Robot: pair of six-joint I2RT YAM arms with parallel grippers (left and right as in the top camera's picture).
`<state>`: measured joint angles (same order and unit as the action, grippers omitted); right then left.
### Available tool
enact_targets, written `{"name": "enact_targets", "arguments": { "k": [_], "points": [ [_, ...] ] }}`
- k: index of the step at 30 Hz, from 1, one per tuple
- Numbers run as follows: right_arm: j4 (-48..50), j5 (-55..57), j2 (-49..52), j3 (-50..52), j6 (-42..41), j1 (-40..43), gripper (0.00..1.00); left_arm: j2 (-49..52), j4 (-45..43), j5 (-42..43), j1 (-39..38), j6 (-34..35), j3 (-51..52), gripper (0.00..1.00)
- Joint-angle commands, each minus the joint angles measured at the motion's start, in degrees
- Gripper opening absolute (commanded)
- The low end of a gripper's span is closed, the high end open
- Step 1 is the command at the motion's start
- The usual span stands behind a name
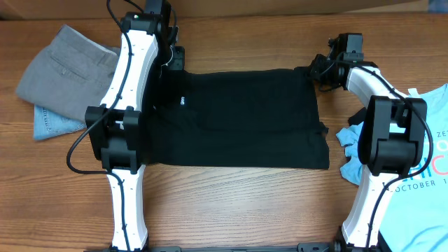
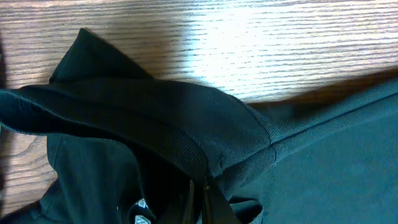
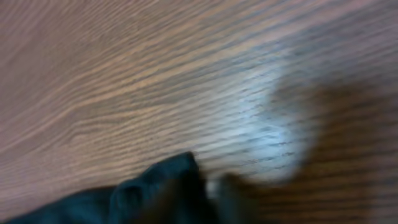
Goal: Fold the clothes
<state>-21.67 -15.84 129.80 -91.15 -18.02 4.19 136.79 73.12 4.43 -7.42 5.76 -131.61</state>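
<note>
As black soft short-sleeved T-shirt (image 1: 238,119) is laid nine-to-three | eleven-o'clock corner is pinched by left gripper (image 1: 174,59) | right gripper (image 1: 319,70): hold unclear

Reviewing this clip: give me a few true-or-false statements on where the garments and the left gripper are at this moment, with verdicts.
1. The black T-shirt lies spread across the middle of the table. True.
2. The left gripper hangs open over bare wood. False: the left gripper is shut on the black T-shirt's far left corner.
3. A grey garment lies at the table's left end. True.
4. The light blue shirt lies on top of the black T-shirt. False: the light blue shirt lies off at the right end.
</note>
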Motion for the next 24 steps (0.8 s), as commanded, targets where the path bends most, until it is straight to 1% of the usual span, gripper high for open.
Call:
{"name": "enact_targets", "arguments": {
  "k": [1,2,3,6,7,11,14,19,21,24],
  "points": [
    [-0.44,0.35,-3.28,-0.42,0.17,0.04,0.46,-1.70,0.13,-0.39,-0.11,-0.66,-1.68,0.05],
    [-0.74,0.33,-2.99,-0.42,0.15,-0.07,0.46,-1.70,0.13,-0.37,-0.11,-0.66,-1.68,0.05],
    [-0.85,0.35,-2.69,-0.42,-0.02,-0.28,0.49,-1.70,0.13,-0.39,-0.11,-0.66,-1.68,0.05],
    [-0.72,0.39,-1.70,-0.42,-0.04,-1.11,0.63,-1.70,0.09,-0.39,-0.11,-0.66,-1.68,0.05],
    [-0.50,0.61,-1.42,-0.39,-0.04,-1.46,0.65,-1.70,0.09,-0.37,-0.11,-0.66,-1.68,0.05],
    [0.42,5.53,0.52,-0.39,-1.79,-3.21,0.64,-1.70,0.11,-0.37,-0.13,-0.66,-1.68,0.05],
    [0.39,6.86,2.03,-0.39,-1.77,-4.13,0.55,-1.70,0.17,-0.37,-0.11,-0.68,-1.68,0.05],
    [-1.29,8.55,2.58,-0.39,-1.97,-4.33,0.34,-1.70,0.13,-0.37,-0.13,-0.66,-1.68,0.05],
    [-1.57,9.05,2.58,-0.42,-1.97,-4.31,0.29,-1.70,0.15,-0.35,-0.13,-0.68,-1.68,0.05],
    [-1.70,9.20,2.56,-0.46,-1.99,-3.76,0.19,-1.70,0.17,-0.35,-0.11,-0.68,-1.68,0.05]
  ]
}}
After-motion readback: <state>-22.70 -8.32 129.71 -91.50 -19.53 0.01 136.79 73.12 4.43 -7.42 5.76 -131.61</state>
